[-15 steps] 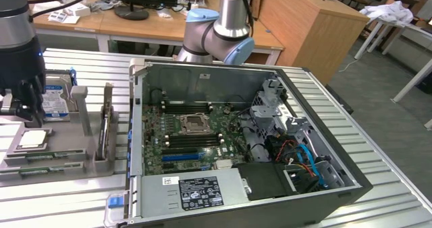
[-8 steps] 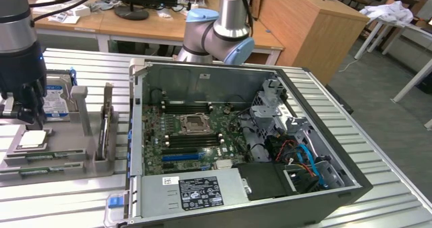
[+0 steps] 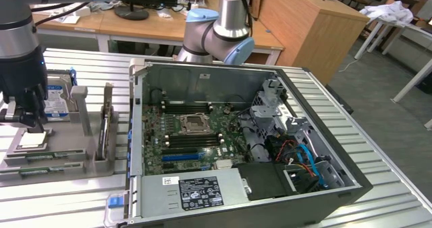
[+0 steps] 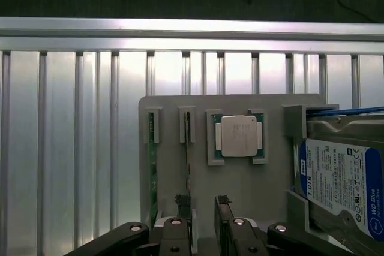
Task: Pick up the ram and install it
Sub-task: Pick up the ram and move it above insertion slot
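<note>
Two green ram sticks stand on edge in slots of a grey fixture tray [image 4: 240, 190]. In the wrist view one ram stick [image 4: 151, 169] is by the tray's edge and the other ram stick [image 4: 187, 148] runs toward one fingertip. My gripper [image 4: 203, 208] hangs above the tray, open, nothing between its fingers [image 4: 182, 205]. In the exterior view the gripper [image 3: 26, 123] is at the far left over the tray, with the ram sticks [image 3: 40, 157] just in front of it. The open computer case [image 3: 236, 137] shows black memory slots [image 3: 192, 108] beside the processor socket.
A loose processor chip [image 4: 239, 137] sits in a tray pocket next to the ram. A silver-and-blue hard drive [image 4: 339, 184] stands in the tray, close to the gripper. Another board [image 3: 105, 129] stands upright between tray and case. The ribbed metal table [image 4: 72, 148] extends around the tray.
</note>
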`<action>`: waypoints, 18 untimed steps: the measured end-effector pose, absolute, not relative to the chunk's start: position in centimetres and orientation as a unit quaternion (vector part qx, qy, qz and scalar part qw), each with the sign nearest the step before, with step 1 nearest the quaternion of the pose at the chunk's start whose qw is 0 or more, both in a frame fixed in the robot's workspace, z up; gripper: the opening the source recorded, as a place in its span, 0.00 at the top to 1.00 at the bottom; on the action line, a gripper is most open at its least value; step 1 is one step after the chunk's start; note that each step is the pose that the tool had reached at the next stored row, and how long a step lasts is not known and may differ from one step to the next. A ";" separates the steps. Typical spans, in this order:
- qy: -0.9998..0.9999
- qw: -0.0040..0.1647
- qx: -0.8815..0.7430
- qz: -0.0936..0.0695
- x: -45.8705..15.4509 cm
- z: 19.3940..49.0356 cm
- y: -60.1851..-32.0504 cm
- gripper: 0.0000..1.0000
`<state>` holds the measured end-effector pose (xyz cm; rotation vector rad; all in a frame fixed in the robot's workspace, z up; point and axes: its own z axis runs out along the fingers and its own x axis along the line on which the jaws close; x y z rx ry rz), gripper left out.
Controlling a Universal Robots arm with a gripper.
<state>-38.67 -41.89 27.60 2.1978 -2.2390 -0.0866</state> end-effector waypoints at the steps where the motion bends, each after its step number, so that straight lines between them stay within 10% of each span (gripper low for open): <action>1: -0.713 0.001 0.700 -0.028 -38.7 27.5 -41.9 0.70; 18: -0.713 0.001 0.700 -0.028 -38.7 25.8 -41.9 0.70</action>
